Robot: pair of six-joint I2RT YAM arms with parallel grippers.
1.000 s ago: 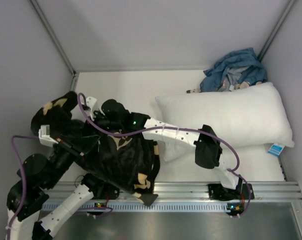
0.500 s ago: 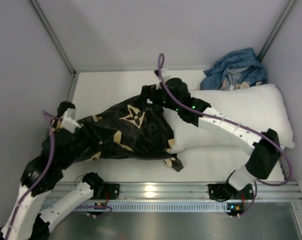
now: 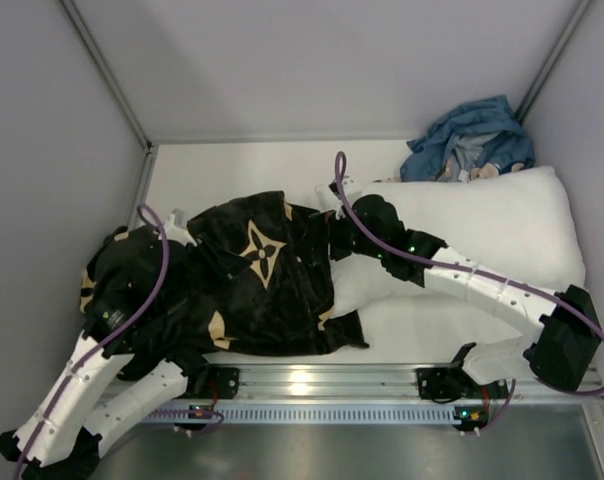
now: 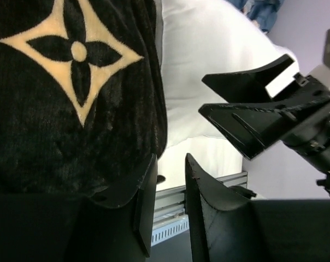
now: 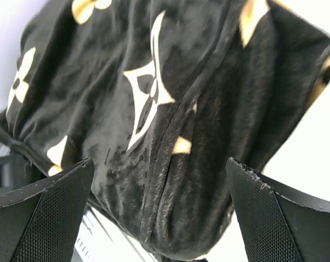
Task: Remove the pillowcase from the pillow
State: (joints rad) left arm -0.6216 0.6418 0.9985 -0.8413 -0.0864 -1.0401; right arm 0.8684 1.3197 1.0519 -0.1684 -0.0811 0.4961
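I stood over the table (image 3: 242,170) and saw the pillowcase (image 3: 252,270) heaped in a crumpled black mound toward nine o'clock, its tan flowers facing up. Its three o'clock edge overlapped the near end of a big white pillow (image 3: 492,225), and its six o'clock edge lay close to the metal rail (image 3: 362,380). I could not tell whether the task's pillow was inside, because none of it showed.

The left gripper (image 4: 170,164) sat high over the middle of the cloth. Its jaws stood only a narrow slit apart, and through that slit I saw white pillow and rail, no fabric. The black cloth draped against the outer side of one finger.

The right gripper (image 5: 159,164) reached in from three o'clock across the white pillow and hovered at the pillowcase's one o'clock corner. Its jaws were spread wide and gripped nothing, with the flowered cloth bunched beyond its fingertips.

A blue cloth bundle (image 3: 467,140) lay in the far corner at one o'clock, touching the white pillow's far edge.
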